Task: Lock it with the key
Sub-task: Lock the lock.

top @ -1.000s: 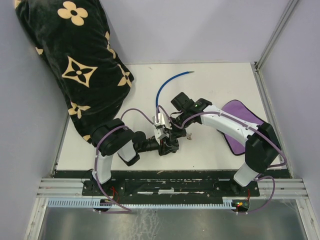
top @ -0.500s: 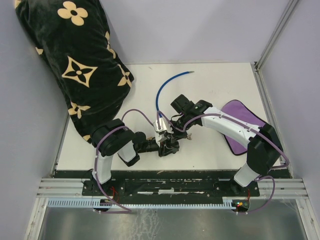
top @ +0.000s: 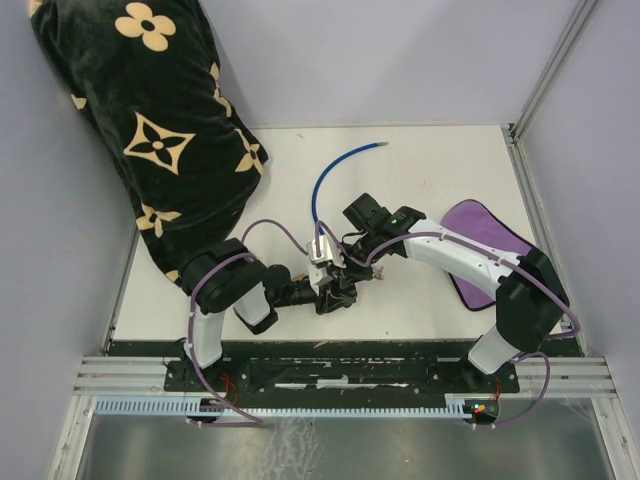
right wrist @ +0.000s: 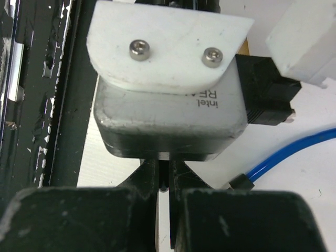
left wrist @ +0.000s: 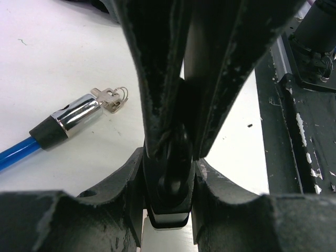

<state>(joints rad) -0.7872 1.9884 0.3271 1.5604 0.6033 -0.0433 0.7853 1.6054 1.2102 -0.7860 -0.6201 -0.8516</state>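
Left fingers stand partly open around a dark part; showing only a slit, right fingers grip nothing discernible; the lock with key lies beside them.

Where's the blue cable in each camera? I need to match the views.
Top external: blue cable arcs just above centre.
Left wrist: lower left edge, entering the chrome lock.
Right wrist: right side, slanting down-left.
Shared landmark: the scuffed black base plate.

Both arms bent inward, left end effector fingers partly open, right end effector closed, just beside
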